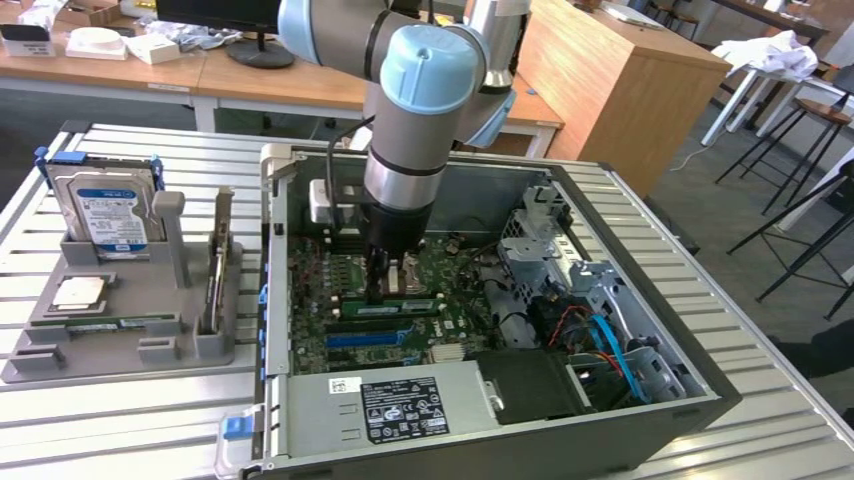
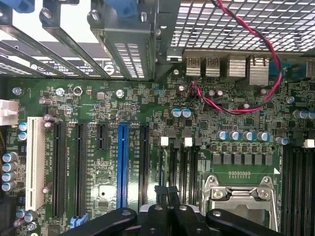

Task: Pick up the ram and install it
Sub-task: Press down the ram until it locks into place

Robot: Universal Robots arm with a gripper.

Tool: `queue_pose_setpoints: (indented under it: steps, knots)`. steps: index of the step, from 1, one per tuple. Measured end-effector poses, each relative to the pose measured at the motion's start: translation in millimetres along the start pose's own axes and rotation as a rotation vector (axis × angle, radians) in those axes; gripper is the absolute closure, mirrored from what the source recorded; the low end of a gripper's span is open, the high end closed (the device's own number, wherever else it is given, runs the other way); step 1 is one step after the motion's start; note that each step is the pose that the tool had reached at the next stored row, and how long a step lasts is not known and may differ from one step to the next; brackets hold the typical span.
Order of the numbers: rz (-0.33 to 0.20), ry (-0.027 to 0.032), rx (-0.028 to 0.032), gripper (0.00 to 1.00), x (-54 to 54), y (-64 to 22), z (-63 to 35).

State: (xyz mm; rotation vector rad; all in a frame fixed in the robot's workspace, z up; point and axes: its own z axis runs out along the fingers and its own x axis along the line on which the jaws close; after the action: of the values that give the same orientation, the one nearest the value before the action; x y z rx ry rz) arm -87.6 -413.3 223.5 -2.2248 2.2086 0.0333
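Robot arm reaching down into the open computer case (image 1: pixel 641 400), claw (image 1: pixel 384 290) squeezed shut, its tip right on the green ram (image 1: pixel 390 307), ram standing on edge across the middle of the green board (image 2: pixel 88 103) inside.

The black end effector (image 1: pixel 387 285) hangs from a pale blue and grey arm (image 1: pixel 424 90). Just beside its tip stands the green ram (image 1: pixel 394 306) with dark chips, on a green motherboard (image 2: pixel 98 162). A bright blue slot (image 2: pixel 122 164) runs near it, a white slot (image 2: pixel 35 164) farther off.
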Motion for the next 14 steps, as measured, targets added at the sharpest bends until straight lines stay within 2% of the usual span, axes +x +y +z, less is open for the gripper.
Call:
queue_pose_setpoints:
  steps: [14]
  knots:
    - [0.0, 0.0, 0.0002, 0.9, 0.0, 0.0, 1.6]
